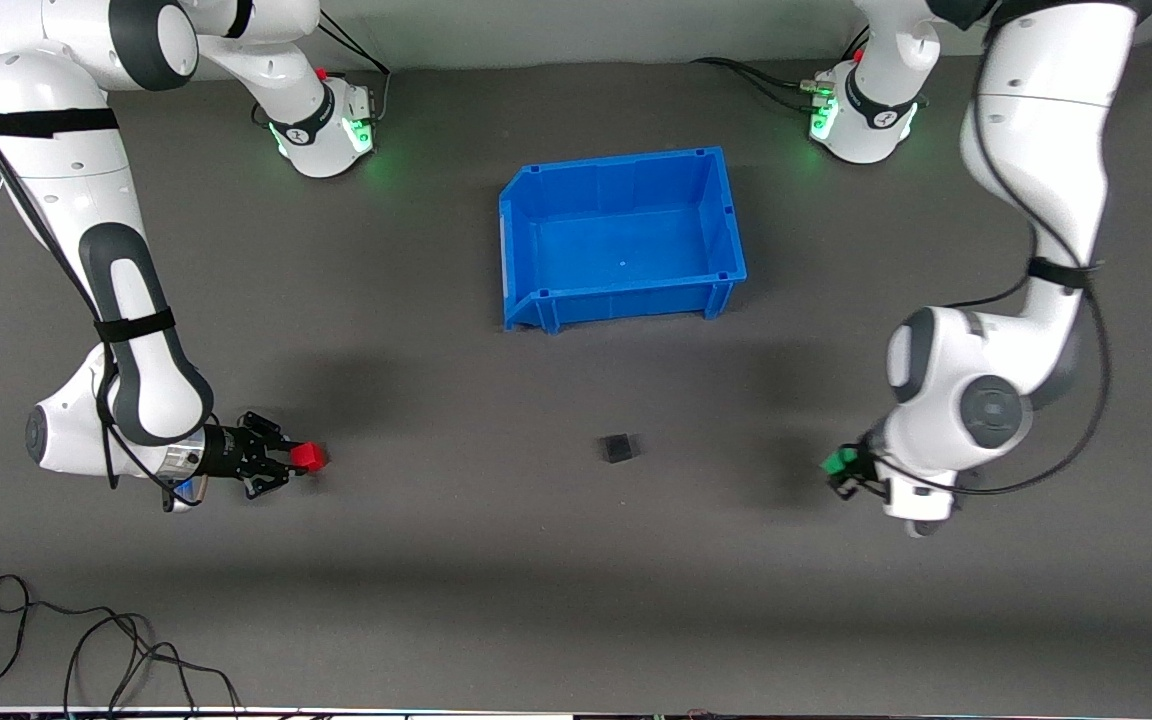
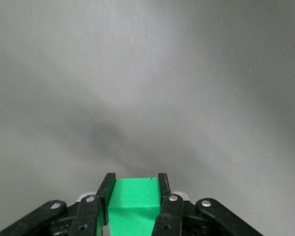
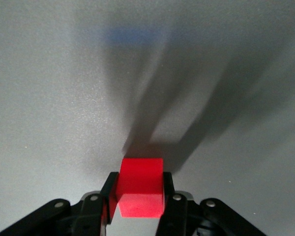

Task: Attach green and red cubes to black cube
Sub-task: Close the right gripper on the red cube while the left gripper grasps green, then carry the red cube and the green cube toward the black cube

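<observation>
The black cube (image 1: 618,447) sits on the dark grey table, nearer the front camera than the blue bin. My right gripper (image 1: 304,460) is shut on the red cube (image 1: 309,457), low over the table toward the right arm's end; in the right wrist view the red cube (image 3: 140,187) sits between the two fingers, close above its shadow. My left gripper (image 1: 841,465) is shut on the green cube (image 1: 840,462), toward the left arm's end; in the left wrist view the green cube (image 2: 134,201) fills the gap between the fingers. Both held cubes are well apart from the black cube.
An empty blue bin (image 1: 536,210) stands mid-table toward the arm bases. Loose black cables (image 1: 86,650) lie at the front edge near the right arm's end.
</observation>
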